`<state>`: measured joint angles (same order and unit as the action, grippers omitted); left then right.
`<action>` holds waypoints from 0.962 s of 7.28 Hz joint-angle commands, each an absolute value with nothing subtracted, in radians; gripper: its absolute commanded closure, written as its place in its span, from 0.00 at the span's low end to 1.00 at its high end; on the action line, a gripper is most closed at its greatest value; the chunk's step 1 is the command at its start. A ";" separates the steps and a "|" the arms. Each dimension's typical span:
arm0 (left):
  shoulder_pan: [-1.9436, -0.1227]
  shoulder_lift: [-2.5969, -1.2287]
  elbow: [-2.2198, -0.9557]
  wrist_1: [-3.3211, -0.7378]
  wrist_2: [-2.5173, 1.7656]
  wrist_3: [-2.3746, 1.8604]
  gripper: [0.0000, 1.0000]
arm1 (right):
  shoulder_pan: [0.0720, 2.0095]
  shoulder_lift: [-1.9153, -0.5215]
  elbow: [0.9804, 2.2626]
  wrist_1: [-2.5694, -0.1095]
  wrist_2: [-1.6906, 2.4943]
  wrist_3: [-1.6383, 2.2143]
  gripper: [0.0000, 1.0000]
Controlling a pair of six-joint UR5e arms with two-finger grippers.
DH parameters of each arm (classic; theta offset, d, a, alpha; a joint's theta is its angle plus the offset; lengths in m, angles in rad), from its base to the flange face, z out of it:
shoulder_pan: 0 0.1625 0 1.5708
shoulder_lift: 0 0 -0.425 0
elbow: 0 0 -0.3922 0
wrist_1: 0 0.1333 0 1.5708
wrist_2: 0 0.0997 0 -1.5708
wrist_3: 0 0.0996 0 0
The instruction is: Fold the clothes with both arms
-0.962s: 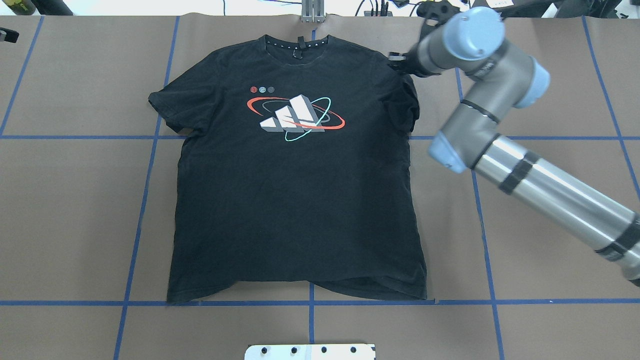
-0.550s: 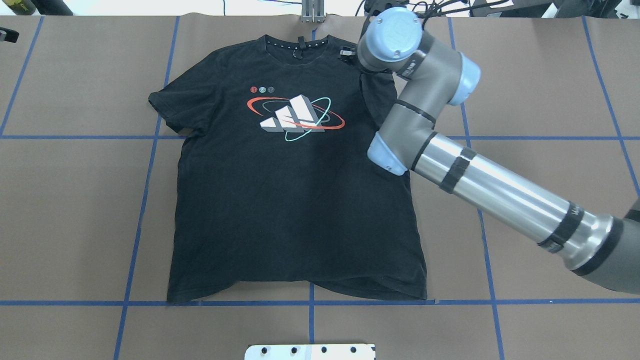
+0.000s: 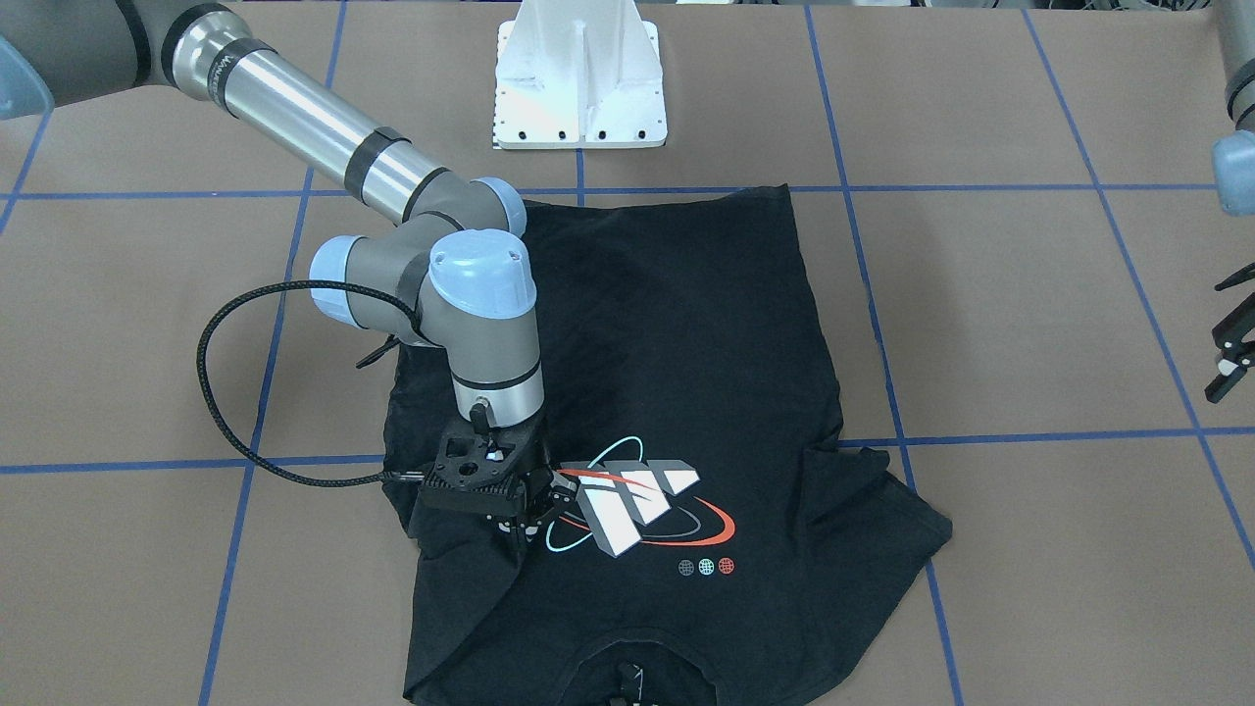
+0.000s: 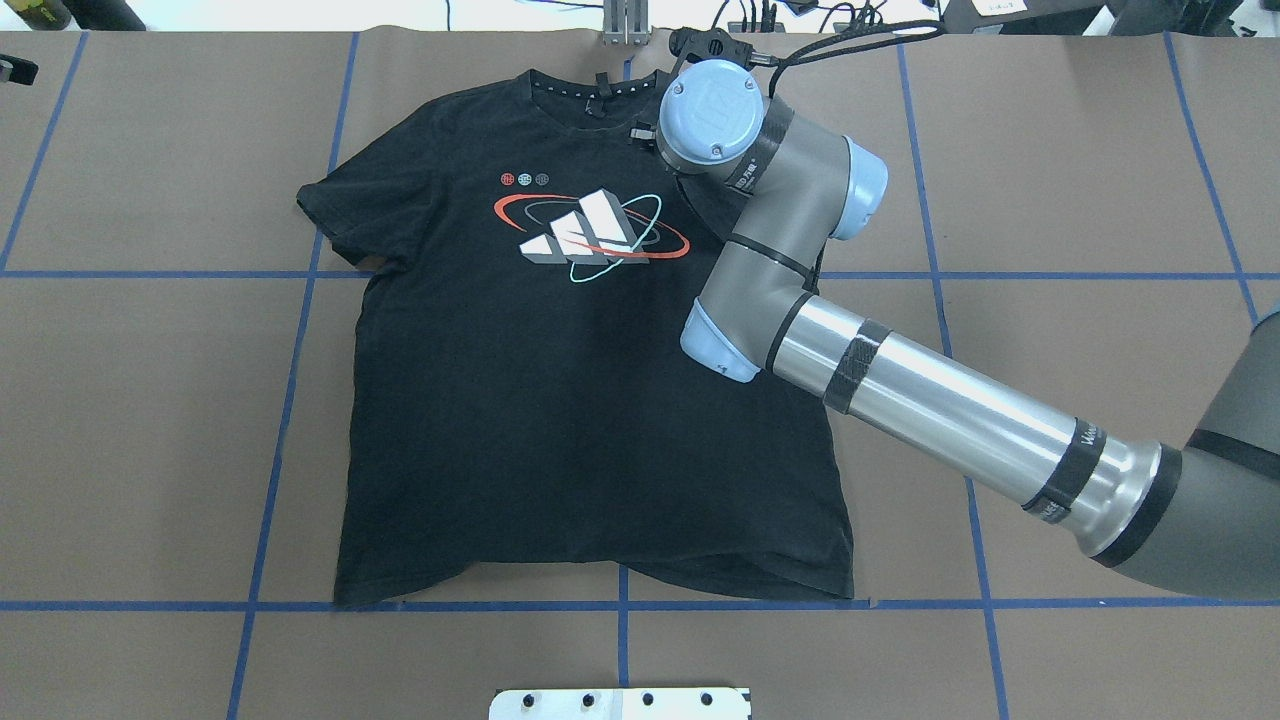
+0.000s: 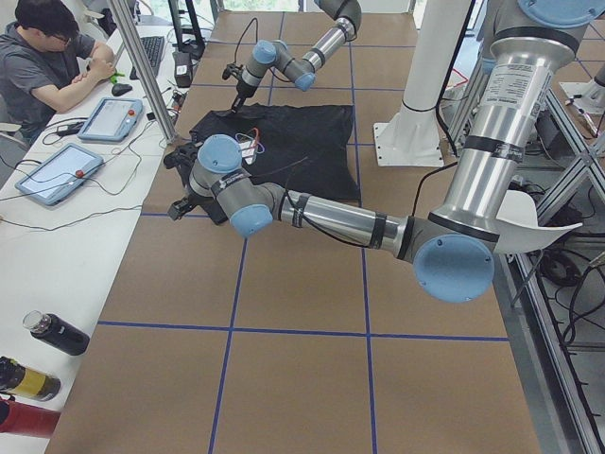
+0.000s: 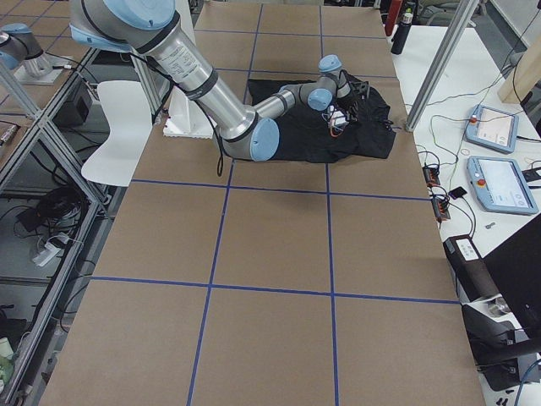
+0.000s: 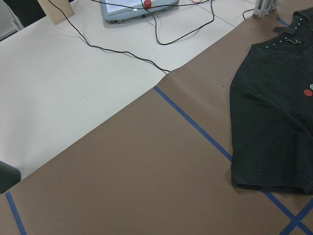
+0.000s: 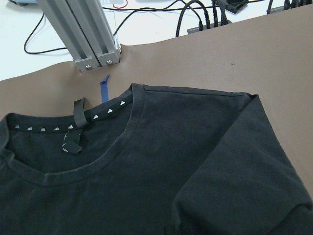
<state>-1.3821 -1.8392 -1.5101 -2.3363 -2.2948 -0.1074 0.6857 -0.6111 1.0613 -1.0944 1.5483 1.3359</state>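
Note:
The black T-shirt (image 4: pixel 560 420) lies flat, front up, collar at the far edge, with the ring-and-block print (image 4: pixel 590 235) on its chest. My right gripper (image 3: pixel 522 518) is low over the chest just beside the print, shut on the shirt's right sleeve, which is drawn inward and folded over the body (image 8: pixel 244 186). In the overhead view the right wrist (image 4: pixel 712 115) hides the gripper. The shirt's left sleeve (image 4: pixel 330 205) lies spread out. My left gripper (image 3: pixel 1228 338) hangs open and empty off to the shirt's left, apart from it; its wrist view shows that sleeve (image 7: pixel 274 122).
A white mounting block (image 3: pixel 580 88) stands at the near edge by the hem. An aluminium post (image 4: pixel 625 25) stands beyond the collar. The right arm's black cable (image 3: pixel 221 392) loops out beside the shirt. An operator (image 5: pixel 47 66) sits at a desk with tablets past the far edge.
My right arm has swung left from the shirt's right shoulder toward the collar and chest, dragging the right sleeve inward over the body. The rest of the shirt has not moved.

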 commanded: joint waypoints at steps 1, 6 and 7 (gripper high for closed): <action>-1.382 -1.839 -1.508 -2.336 -2.295 -0.107 0.00 | 0.680 -0.586 1.029 -1.094 1.542 1.336 0.89; -1.315 -1.874 -1.494 -2.338 -2.240 -0.321 0.00 | 0.760 -0.554 1.163 -1.356 1.707 1.213 0.00; -1.254 -1.890 -1.490 -2.385 -2.177 -0.489 0.00 | 0.794 -0.601 1.277 -1.465 1.759 1.145 0.00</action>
